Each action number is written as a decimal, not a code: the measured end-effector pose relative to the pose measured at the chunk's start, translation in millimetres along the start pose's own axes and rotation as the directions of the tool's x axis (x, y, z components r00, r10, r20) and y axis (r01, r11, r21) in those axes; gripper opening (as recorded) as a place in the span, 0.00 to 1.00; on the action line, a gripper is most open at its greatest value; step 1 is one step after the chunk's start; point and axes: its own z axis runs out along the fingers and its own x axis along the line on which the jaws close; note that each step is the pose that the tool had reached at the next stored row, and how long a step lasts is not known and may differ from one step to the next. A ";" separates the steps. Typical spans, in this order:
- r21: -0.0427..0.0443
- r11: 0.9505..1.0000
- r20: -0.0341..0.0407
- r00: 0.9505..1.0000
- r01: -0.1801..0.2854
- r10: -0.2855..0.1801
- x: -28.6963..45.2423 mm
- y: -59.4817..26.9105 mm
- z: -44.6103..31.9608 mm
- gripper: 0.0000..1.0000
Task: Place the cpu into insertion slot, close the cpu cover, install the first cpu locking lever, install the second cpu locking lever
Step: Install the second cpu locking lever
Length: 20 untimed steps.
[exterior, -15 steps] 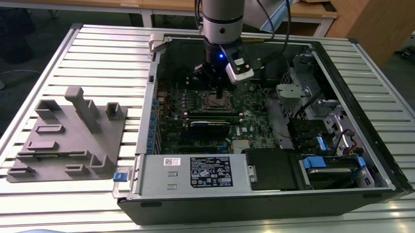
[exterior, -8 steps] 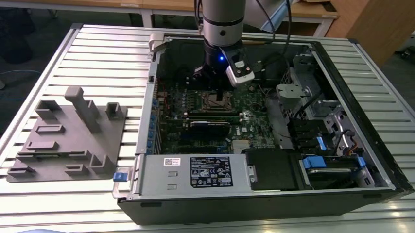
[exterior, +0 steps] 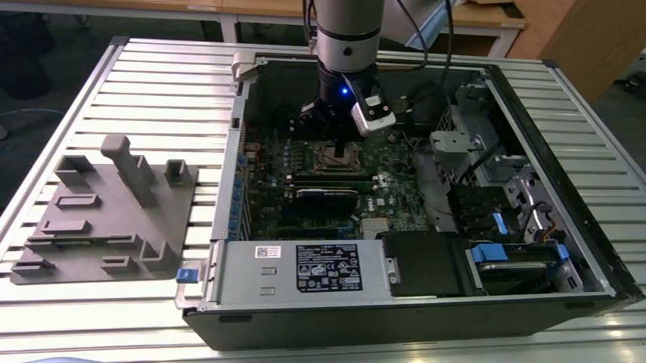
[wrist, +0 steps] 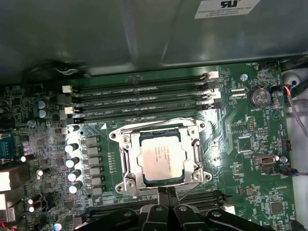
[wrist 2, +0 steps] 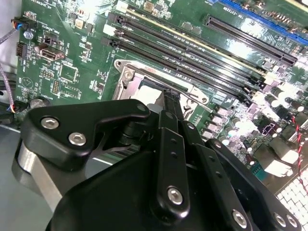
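1. The cpu lies flat in the insertion slot, centre of the first wrist view, its dull metal top facing up. In the exterior view the socket sits at upper centre, inside the open computer case on the slatted surface.
2. The cpu cover — a thin silvery frame — appears to lie down around the chip, though whether it is fully seated is hard to judge.
3. The gripper hovers just beside the socket's edge at the bottom of the first wrist view; its fingers look drawn together and hold nothing.
4. Handling, as a judgement: the chip is light, stiff and fragile beneath — take it by its edges. The cover is springy sheet metal; press on its rim.
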 end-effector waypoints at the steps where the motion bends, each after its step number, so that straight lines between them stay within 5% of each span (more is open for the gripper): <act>1: 0.000 1.000 -0.001 1.000 0.000 0.000 0.0 0.0 0.0 0.11; 9: -0.007 1.000 -0.002 1.000 0.000 0.000 -0.7 -0.1 -7.4 0.11; 20: -0.009 1.000 -0.002 1.000 0.017 -0.017 -1.4 -7.1 -6.1 0.11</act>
